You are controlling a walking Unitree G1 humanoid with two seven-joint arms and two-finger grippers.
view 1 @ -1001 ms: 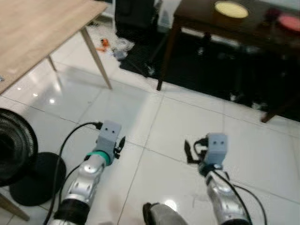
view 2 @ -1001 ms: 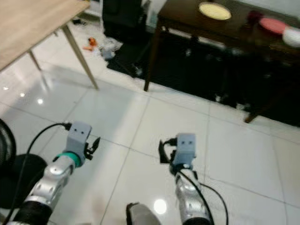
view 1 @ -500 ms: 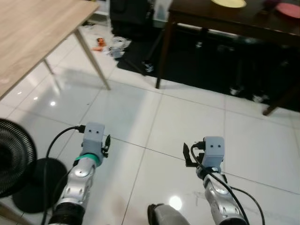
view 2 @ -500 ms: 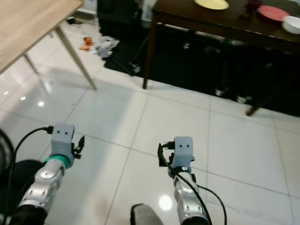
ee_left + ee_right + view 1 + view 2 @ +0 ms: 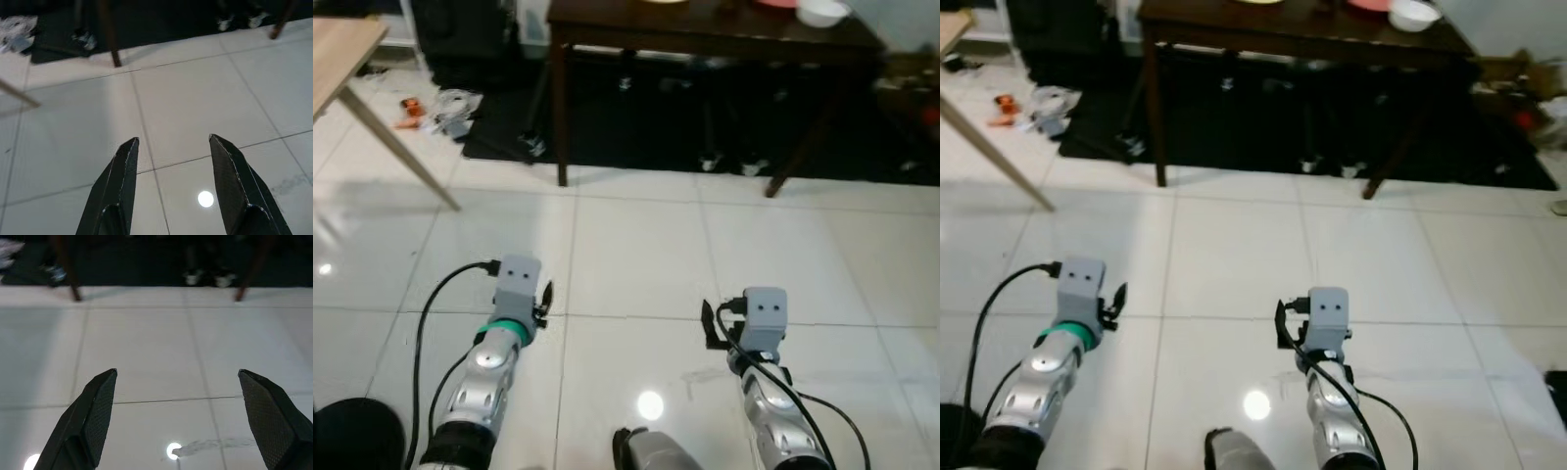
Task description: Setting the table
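Dark wooden table (image 5: 705, 22) ahead of me across white tiled floor (image 5: 636, 245), white bowl (image 5: 821, 12) near its right edge, my left gripper (image 5: 171, 188) and right gripper (image 5: 178, 418) held low, forward, fingers spread, empty.

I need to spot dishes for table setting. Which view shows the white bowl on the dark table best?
The right eye view: the white bowl sits whole on the dark table. The left eye view crops its rim at the frame's top. The wrist views catch just table legs and floor.
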